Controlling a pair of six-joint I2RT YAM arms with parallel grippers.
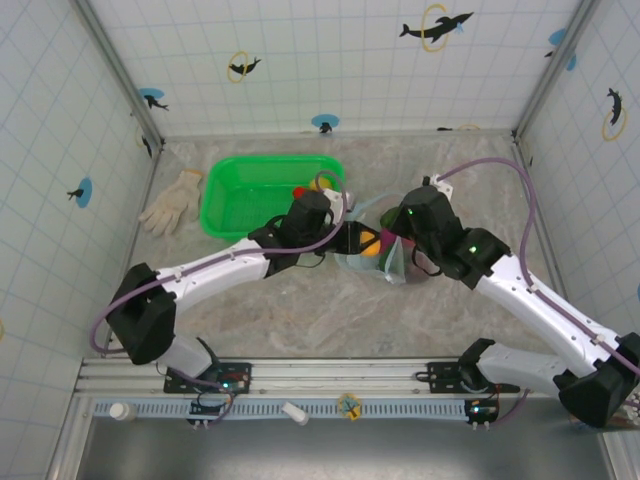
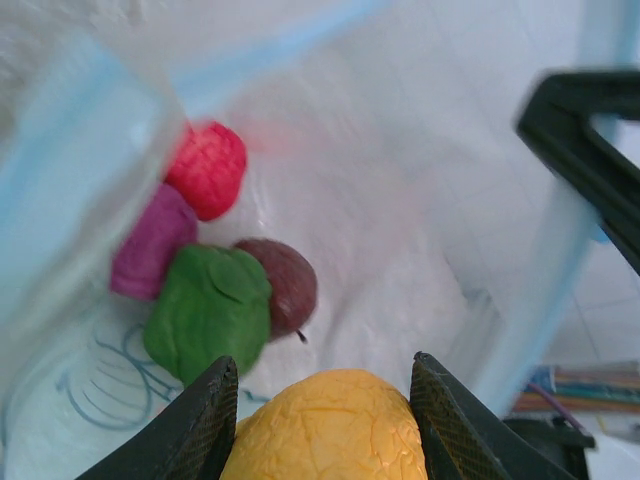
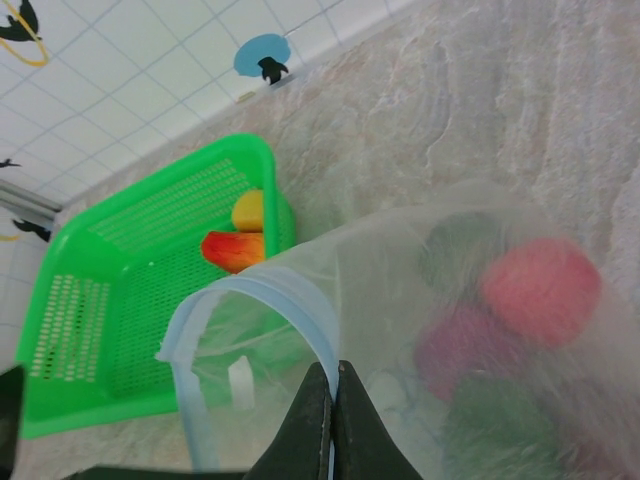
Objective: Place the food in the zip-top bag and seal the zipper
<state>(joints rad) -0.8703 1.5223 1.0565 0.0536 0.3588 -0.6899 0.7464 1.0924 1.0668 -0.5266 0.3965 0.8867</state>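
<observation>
We pinch the zipper (image 3: pixel 300 298) in our right gripper (image 3: pixel 332 378) so the zip-top bag (image 3: pixel 470 215) gapes open, while our left gripper (image 2: pixel 320 378), clamped on a yellow food piece (image 2: pixel 330 430), reaches inside toward the other food pieces (image 2: pixel 210 310) just ahead.

Right pincer (image 3: pixel 333 378) tight on blue zipper (image 3: pixel 298 296)

Nothing legible from my end. The pale blue print (image 2: pixel 105 385) on the zip-top bag (image 2: pixel 400 180) shows as looping lines in the left wrist view, too blurred for me to make out letters. The wall decals (image 1: pixel 435 27) are dolphin silhouettes with rings, pictures only.
</observation>
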